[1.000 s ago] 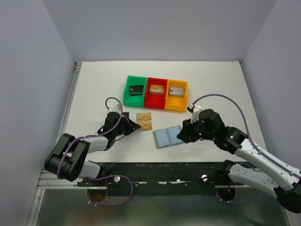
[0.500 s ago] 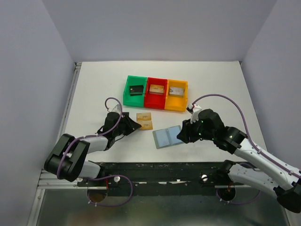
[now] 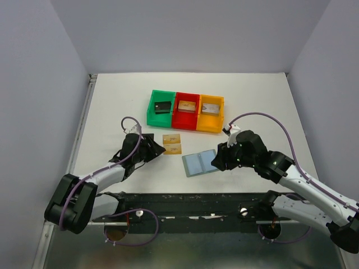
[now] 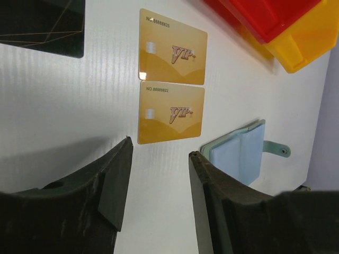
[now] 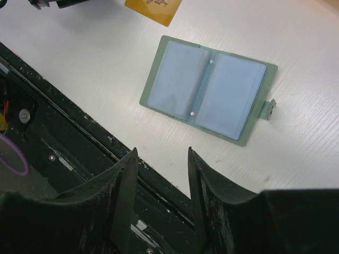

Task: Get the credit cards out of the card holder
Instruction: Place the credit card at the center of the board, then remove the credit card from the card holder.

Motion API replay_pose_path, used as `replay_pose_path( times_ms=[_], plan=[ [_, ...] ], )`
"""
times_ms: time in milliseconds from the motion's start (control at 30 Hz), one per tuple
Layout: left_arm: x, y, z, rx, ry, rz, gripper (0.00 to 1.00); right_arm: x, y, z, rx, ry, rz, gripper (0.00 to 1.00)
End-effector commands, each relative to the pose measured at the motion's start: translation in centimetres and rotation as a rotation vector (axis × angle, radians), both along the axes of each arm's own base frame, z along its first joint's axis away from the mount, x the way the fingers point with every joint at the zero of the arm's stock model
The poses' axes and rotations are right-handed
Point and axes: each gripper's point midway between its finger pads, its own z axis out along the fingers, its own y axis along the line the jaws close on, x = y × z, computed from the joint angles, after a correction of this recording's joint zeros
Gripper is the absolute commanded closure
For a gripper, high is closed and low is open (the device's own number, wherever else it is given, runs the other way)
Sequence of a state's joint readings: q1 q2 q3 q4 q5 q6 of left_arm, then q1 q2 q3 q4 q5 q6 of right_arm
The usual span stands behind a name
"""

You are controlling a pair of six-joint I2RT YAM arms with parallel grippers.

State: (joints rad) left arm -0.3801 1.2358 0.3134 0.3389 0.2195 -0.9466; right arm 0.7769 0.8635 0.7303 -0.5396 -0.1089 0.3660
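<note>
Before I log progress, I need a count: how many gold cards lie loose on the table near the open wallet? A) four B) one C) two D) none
C: two gold cards lie edge to edge, just beside the open wallet.
</note>
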Motion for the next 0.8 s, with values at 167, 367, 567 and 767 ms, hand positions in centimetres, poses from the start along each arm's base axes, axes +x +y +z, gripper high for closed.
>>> replay_pose_path(
  times_ms=[167, 367, 567, 767],
  plan=[
    [0.9, 3.7, 3.7, 0.213, -0.100, 0.110, 0.35, 2.7, -3.5, -2.6, -0.135, -0.010, -0.261, 0.36],
    [-1.3, 0.9, 4.9, 0.409, -0.148, 0.028, 0.22, 3.7, -4.4, -5.3, -0.229, 0.055, -0.323, 0.30],
    [-2.4, -0.9, 5.5, 0.483, -0.103, -0.002, 0.01, 5.3, -5.2, -7.6, -0.250, 0.101, -0.387, 0.30],
    [-3.7, -3.3, 5.5, 0.341, -0.100, -0.092, 0.01, 6.8, -4.8, -9.1, -0.310, 0.156, -0.385, 0.33]
  ],
)
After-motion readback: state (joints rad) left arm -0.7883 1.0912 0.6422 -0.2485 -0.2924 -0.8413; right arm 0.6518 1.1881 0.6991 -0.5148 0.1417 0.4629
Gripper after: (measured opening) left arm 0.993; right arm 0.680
